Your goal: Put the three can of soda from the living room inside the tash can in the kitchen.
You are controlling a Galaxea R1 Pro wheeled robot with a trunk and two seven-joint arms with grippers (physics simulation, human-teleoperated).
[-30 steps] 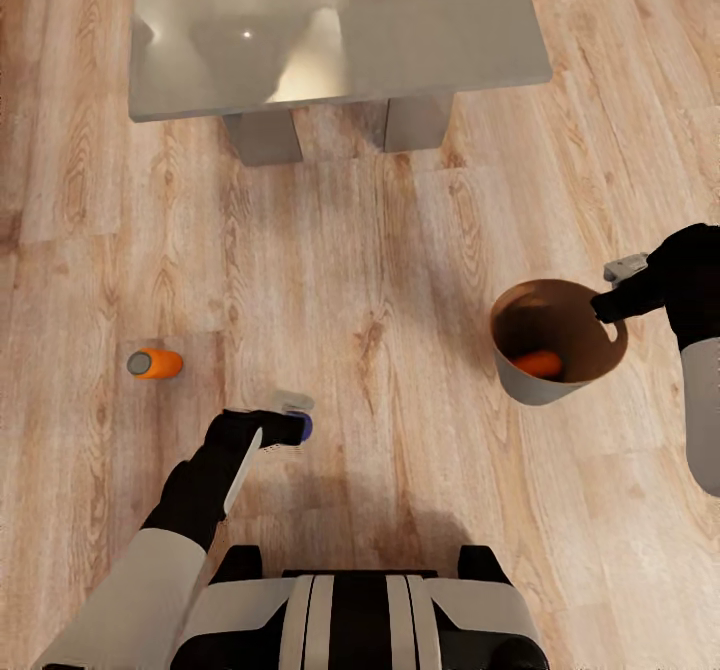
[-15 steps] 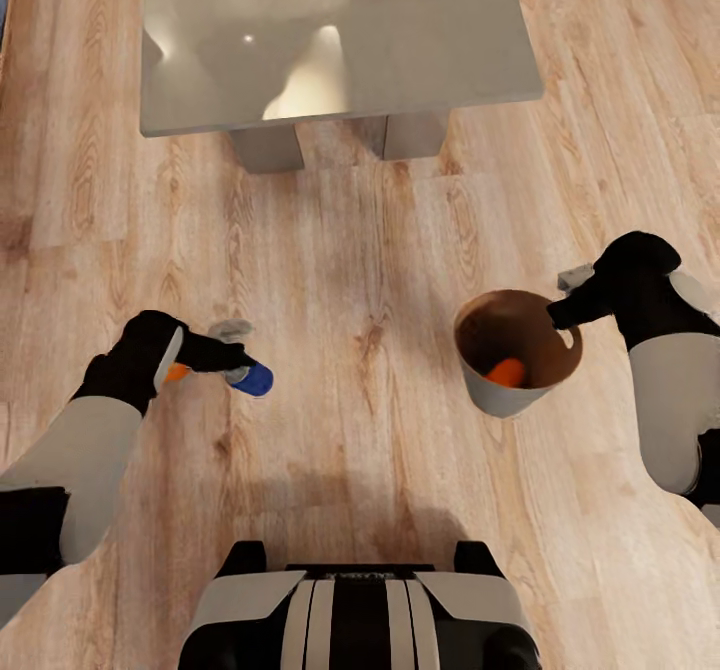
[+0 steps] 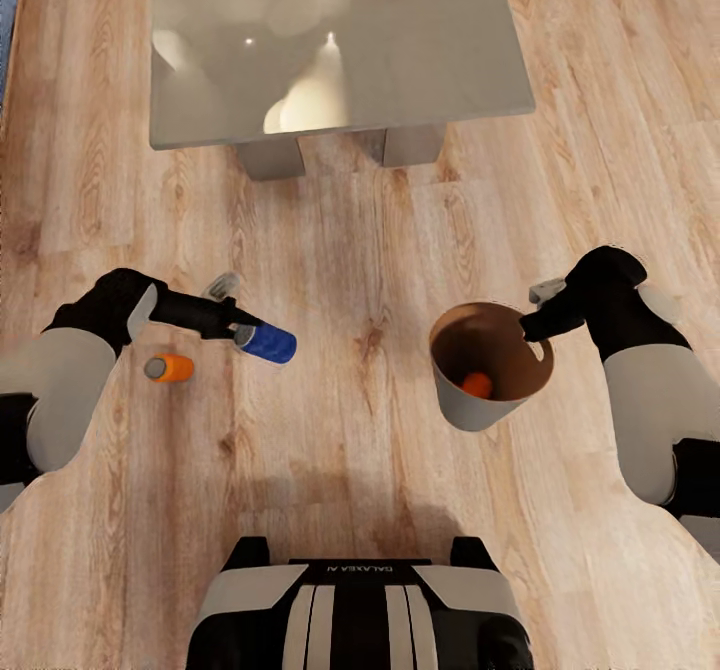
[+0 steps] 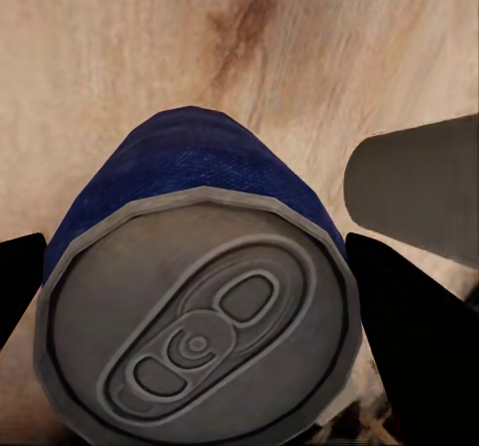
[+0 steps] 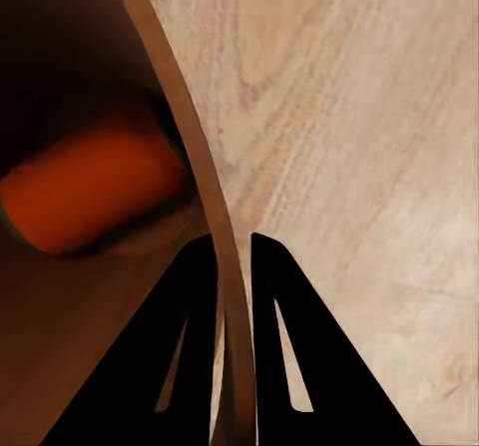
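Blue can (image 3: 271, 342): light, rigid, smooth; clamped sideways in left hand (image 3: 240, 331), above floor. Orange can (image 3: 169, 368) lies on floor; another inside bin (image 3: 478, 411). Right hand (image 3: 530, 324) pinches bin rim.

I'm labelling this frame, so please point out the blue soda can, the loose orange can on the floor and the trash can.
blue soda can (image 3: 271, 343): head view, its side.
loose orange can (image 3: 175, 368): head view, its side.
trash can (image 3: 470, 411): head view, outer wall.
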